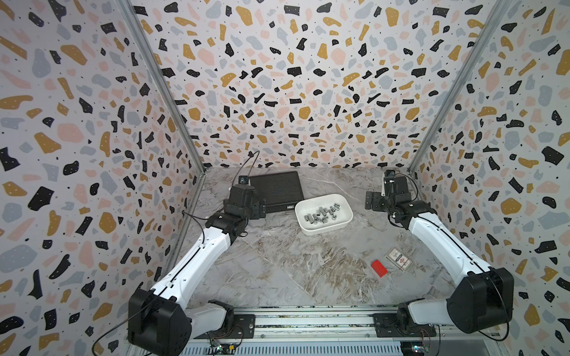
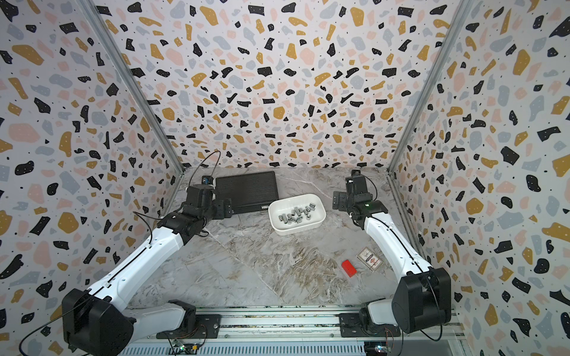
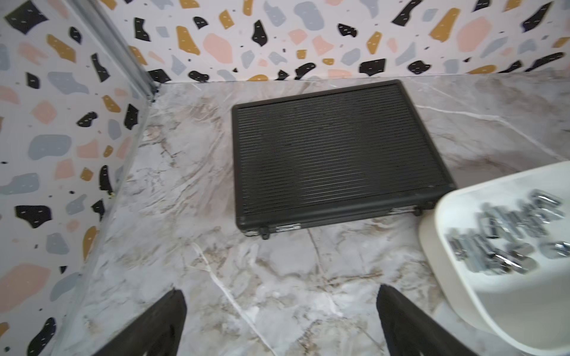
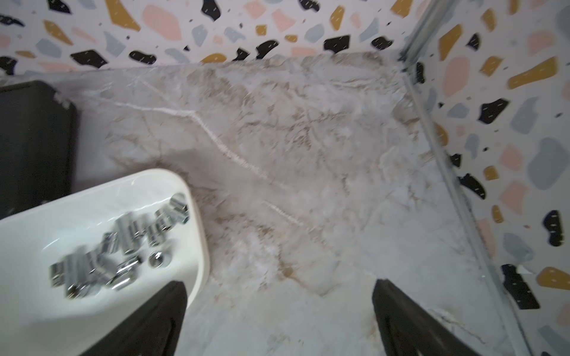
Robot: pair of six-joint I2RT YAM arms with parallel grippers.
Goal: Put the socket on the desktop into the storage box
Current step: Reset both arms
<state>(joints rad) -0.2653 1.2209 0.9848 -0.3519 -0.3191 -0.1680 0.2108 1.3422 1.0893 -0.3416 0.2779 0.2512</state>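
Both top views: sockets (image 1: 320, 214), chrome, heaped in white storage box (image 1: 327, 228), mid-frame on desktop (image 1: 277, 262). I see left gripper (image 3: 280, 296) and right gripper (image 4: 279, 289) spread wide, empty.

Shiny chrome metal sockets (image 1: 322, 214), a glossy smooth white plastic storage box (image 1: 324, 228), a matt ribbed black case (image 1: 276, 188), smooth marble-look counter (image 1: 277, 262).
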